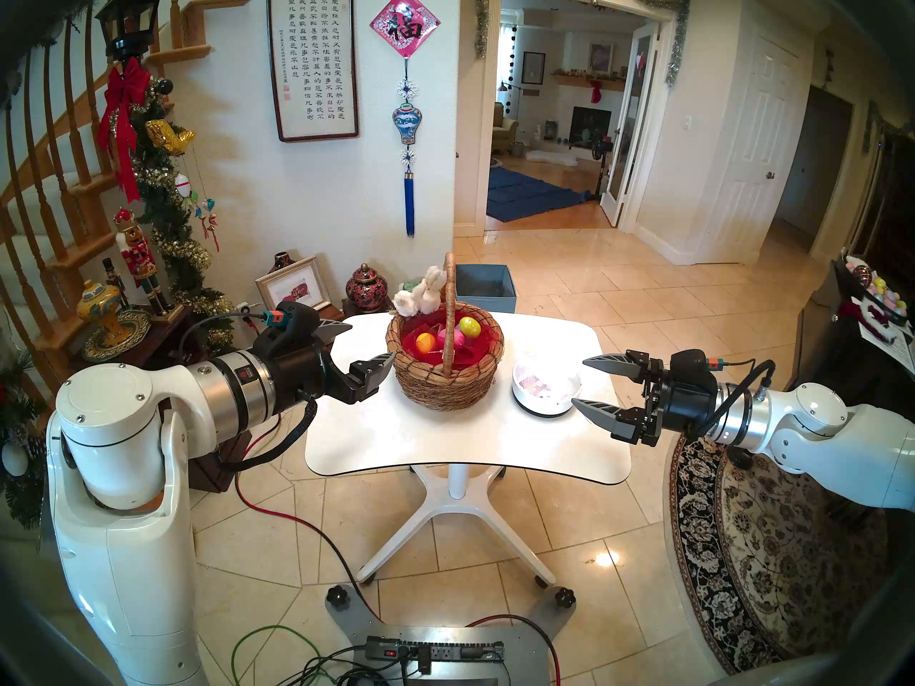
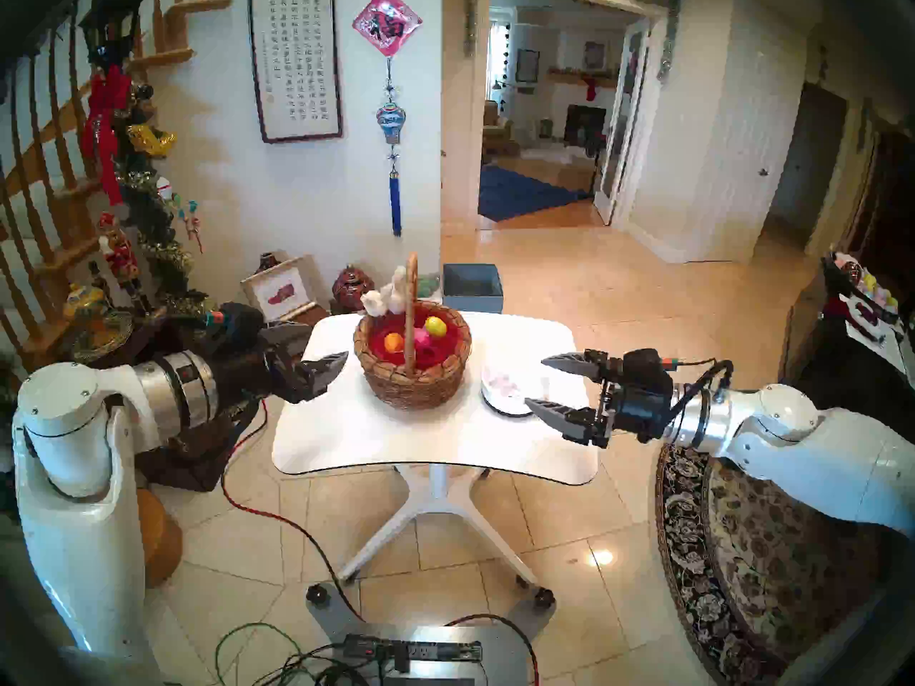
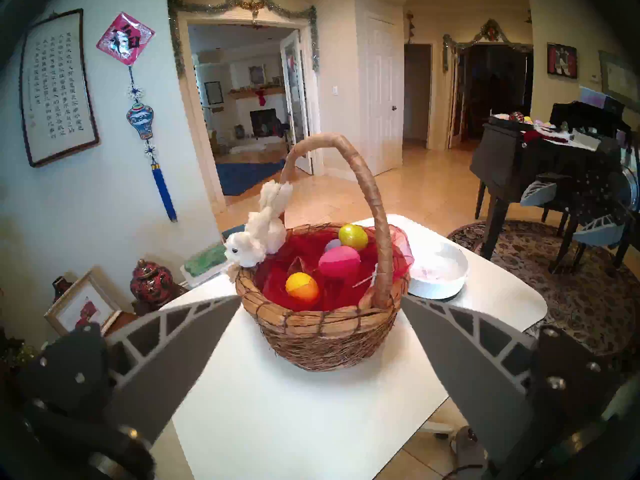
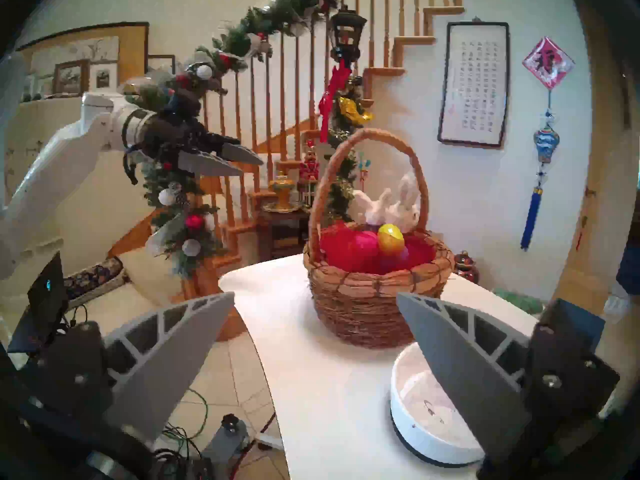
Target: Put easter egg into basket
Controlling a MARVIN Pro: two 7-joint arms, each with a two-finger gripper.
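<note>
The brown wicker basket [image 1: 448, 388] with a tall handle, red lining and a white plush bunny [image 1: 418, 299] on its rim stands mid-table. Inside lie an orange easter egg [image 1: 425, 342], a pink one [image 1: 442, 340] and a yellow one [image 1: 469, 326]; a lilac egg [image 3: 331, 244] peeks out behind the pink one. My left gripper [image 1: 371, 342] hovers open just left of the basket, holding nothing. My right gripper [image 1: 579, 381] is open and empty to the right, its near finger over the rim of the white bowl [image 1: 542, 412]. Both wrist views look between spread fingers at the basket [image 3: 325, 334] [image 4: 374, 306].
The small white table [image 1: 445, 452] stands on a pedestal over tiled floor. A blue square box [image 1: 485, 286] sits behind the basket at the table's far edge. Ornaments crowd a dark side table [image 1: 148, 343] at left. A dark piano [image 1: 861, 333] and patterned rug [image 1: 772, 546] lie at right.
</note>
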